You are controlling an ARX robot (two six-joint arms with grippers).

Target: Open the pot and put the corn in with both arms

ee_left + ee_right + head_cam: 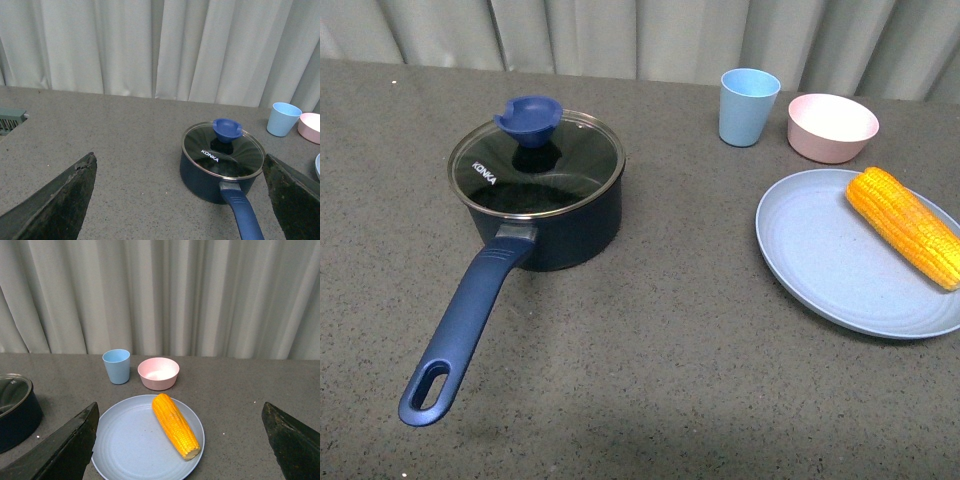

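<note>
Pot [570,238] sits with its glass lid [570,165] on, handle pointing back toward the robot. Corn [903,225] is well off to the pot's right, lying on a blue plate [810,270] — nowhere near touching the pot. Left gripper [180,155] and right gripper [180,404] are both spread wide — holding nothing.

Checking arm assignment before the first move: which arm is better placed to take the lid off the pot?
Probably left. The left gripper is open and faces the lid knob; the right gripper faces the corn on the plate.
</note>
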